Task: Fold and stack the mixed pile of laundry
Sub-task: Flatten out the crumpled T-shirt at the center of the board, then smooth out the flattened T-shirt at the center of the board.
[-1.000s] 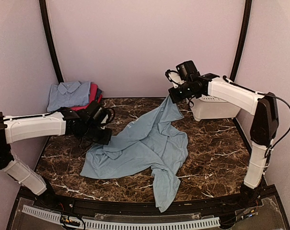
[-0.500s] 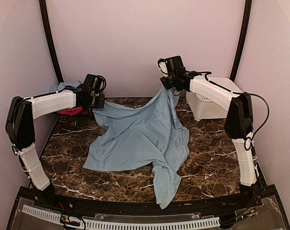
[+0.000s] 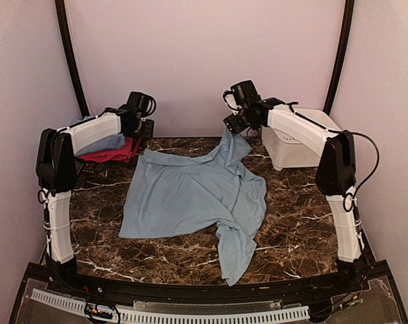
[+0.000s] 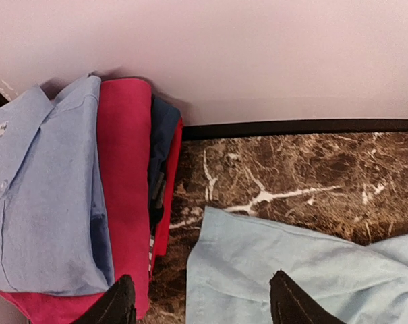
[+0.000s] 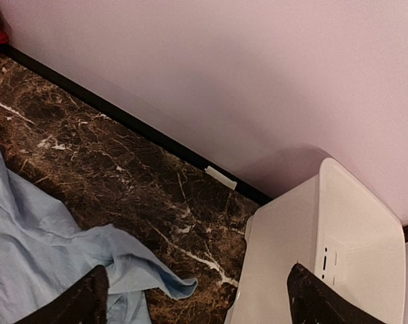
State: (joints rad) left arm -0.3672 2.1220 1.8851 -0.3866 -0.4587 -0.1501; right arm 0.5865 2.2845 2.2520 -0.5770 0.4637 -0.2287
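Note:
A pale blue garment (image 3: 190, 192) from the laundry pile lies spread across the middle of the marble table (image 3: 298, 209), one sleeve trailing toward the front edge. My left gripper (image 3: 145, 129) hovers open over its back left corner (image 4: 257, 263), nothing between the fingers (image 4: 119, 305). My right gripper (image 3: 233, 127) is open above the back right corner (image 5: 123, 266), which is loose but still in the air just below the fingers. At the back left sits a folded stack (image 3: 102, 144): a blue collared shirt (image 4: 42, 196) on top of a magenta-pink piece (image 4: 126, 189) and dark pieces (image 4: 162, 142).
A white plastic tub (image 3: 295, 145) stands at the back right, close beside my right gripper (image 5: 204, 300) and partly under its outer finger. The pink back wall (image 3: 204, 61) is right behind both grippers. Black frame posts rise at both back corners.
Both grippers carried the garment's corners to the back of the table, spreading it out, then opened and let go. The cloth's back right part has not yet dropped flat.

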